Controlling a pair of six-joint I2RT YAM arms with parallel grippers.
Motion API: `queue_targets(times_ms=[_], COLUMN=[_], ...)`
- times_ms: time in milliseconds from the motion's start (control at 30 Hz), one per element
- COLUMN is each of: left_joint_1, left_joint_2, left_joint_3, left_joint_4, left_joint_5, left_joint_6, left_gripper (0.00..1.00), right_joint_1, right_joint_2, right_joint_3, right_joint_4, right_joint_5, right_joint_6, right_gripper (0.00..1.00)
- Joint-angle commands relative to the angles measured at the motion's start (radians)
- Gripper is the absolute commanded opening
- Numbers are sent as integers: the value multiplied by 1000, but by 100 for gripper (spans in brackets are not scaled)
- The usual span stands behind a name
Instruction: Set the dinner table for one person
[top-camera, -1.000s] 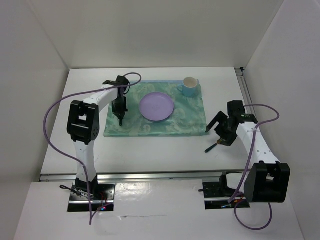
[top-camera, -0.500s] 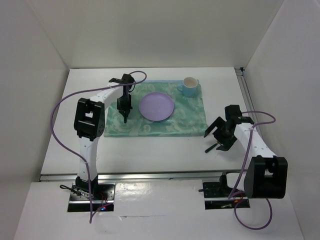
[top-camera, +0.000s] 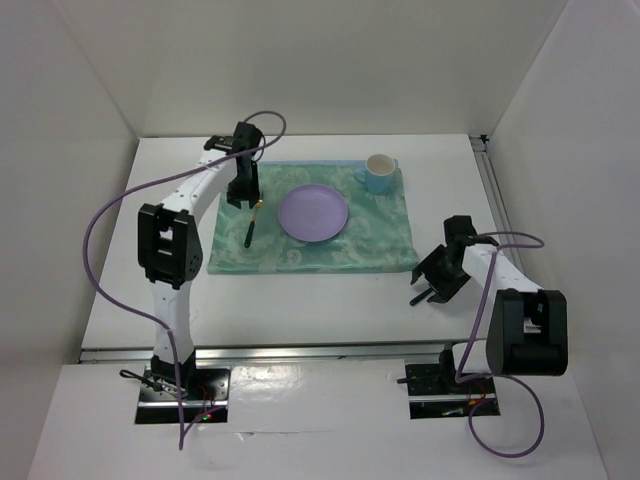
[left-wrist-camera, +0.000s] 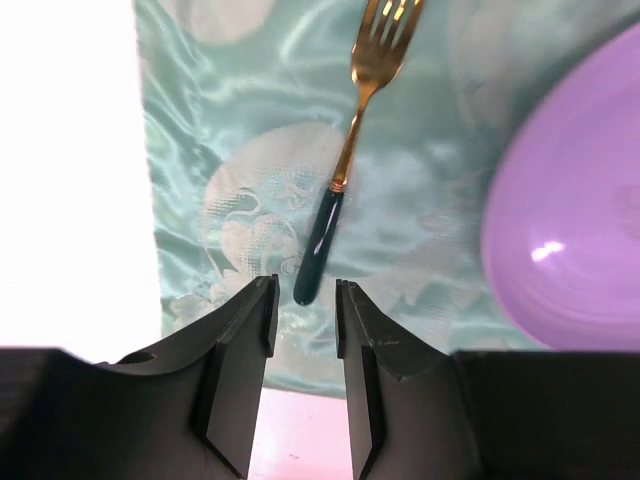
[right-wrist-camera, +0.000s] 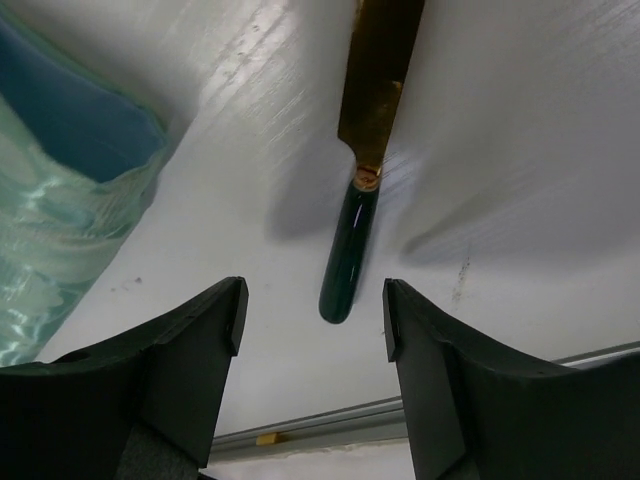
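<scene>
Dinner table (top-camera: 300, 300) from the top cam: white top with a green placemat (top-camera: 380, 245), purple plate (top-camera: 314, 213) and a cup (top-camera: 379, 172) on it. The left claw (top-camera: 243, 192) is over the mat, with the fork (top-camera: 250, 226) just on its near side. The right claw (top-camera: 436, 285) is over bare table off the mat's corner.

Left wrist cam: jaws slightly parted and gripping nothing. The fork lies straight ahead of the tips, plate to the right.

Right wrist cam: jaws spread wide and empty, with the knife (right-wrist-camera: 360, 190) flat on the table ahead between them.
</scene>
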Motion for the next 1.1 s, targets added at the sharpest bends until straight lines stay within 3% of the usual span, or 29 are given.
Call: queue_targets(times_ms=[0,167,300,333,400,467,500,633,733,900,967,1067], left_joint_1=[2,2,2,2,2,2,2,2,2,2,2,2], left_joint_2=[-113,-211,-256,-256,-267,-276,-276,-313,-342,-351,-364,-374], left_joint_3=[72,63,63,54,54,65,65,99,99,83,74,65], left_joint_4=[-62,-53,-43,-43,-43,-43,-56,-66,-66,-66,-66,-66], left_joint_5=[-29,8,52,63,63,63,63,90,115,124,114,105], left_joint_6=[-3,-3,-32,-32,-32,-32,-32,-32,-32,-41,-41,-41], left_gripper=[47,47,47,47,47,47,47,47,47,47,47,47], right_joint_1=[-5,-5,-5,-5,-5,-5,-5,-5,16,129,169,254], right_joint_2=[44,54,43,43,32,-3,-18,-74,-25,281,358,448], right_joint_3=[-30,-68,-77,-77,-77,-39,-18,128,278,554,604,670], right_joint_4=[65,110,140,140,149,132,123,121,112,-2,-24,-50], right_joint_5=[37,52,88,100,109,156,173,187,91,-176,-190,-68], right_joint_6=[33,59,70,70,70,50,33,-189,-301,-542,-594,-570], right_gripper=[68,62,49,36,24,3,0,0,0,0,0,0])
